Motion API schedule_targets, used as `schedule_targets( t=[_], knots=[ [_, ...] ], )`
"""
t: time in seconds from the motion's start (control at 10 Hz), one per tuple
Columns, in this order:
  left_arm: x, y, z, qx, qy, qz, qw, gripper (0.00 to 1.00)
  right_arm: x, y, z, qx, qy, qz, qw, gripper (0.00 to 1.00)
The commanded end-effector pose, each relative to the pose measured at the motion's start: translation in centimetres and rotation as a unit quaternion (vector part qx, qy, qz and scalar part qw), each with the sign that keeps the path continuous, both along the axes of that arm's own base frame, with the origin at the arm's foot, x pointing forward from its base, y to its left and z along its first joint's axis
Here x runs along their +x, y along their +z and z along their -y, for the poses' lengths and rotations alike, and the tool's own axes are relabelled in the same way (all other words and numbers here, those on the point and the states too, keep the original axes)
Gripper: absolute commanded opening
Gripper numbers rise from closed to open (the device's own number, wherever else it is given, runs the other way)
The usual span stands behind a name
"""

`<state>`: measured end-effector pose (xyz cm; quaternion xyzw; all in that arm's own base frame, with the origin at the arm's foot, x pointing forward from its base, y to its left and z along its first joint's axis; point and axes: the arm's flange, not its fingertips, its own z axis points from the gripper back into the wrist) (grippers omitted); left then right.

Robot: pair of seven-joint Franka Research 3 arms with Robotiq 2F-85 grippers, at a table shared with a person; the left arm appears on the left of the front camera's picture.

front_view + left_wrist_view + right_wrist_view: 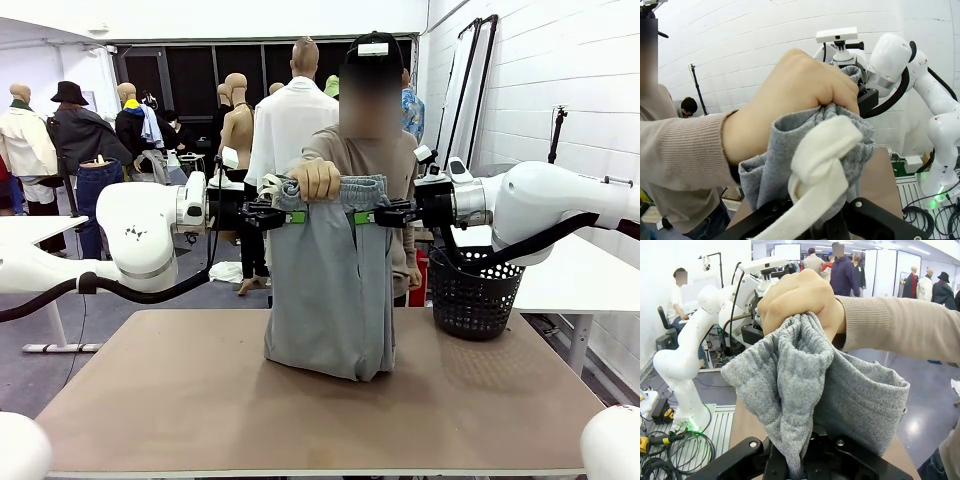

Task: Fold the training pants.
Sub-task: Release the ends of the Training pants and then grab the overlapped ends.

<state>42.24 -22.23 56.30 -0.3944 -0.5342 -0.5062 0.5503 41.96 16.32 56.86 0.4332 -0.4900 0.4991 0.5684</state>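
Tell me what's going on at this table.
The two white robot arms hold a pair of light grey jersey sweatpants up by the waistband. The left end effector is clamped on one side and the right end effector on the other. A person across the table grips the waistband with one hand, nearer the left end effector. The trouser legs hang down and their lower end rests in a smooth fold on the brown table. The legs are already doubled up.

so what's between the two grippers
Front view: the waistband of the training pants spans left gripper to right gripper, the person's hand clutching it.
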Motion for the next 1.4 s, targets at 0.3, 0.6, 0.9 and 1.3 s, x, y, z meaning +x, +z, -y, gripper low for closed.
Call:
schedule_targets(
  t=[0.3,0.6,0.9,1.3],
  knots=[
    [-0.10,0.18,0.25,0.003,0.000,-0.002,1.000,0.00,-0.08,0.07,-0.12,-0.001,0.001,0.001,1.000,0.00],
    [-0.10,0.18,0.25,0.003,0.000,-0.002,1.000,0.00,-0.08,0.07,-0.12,-0.001,0.001,0.001,1.000,0.00],
    [-0.10,0.18,0.25,0.003,0.000,-0.002,1.000,0.00,-0.08,0.07,-0.12,-0.001,0.001,0.001,1.000,0.00],
    [-0.10,0.18,0.25,0.003,0.000,-0.002,1.000,0.00,-0.08,0.07,-0.12,-0.001,0.001,0.001,1.000,0.00]
  ],
)
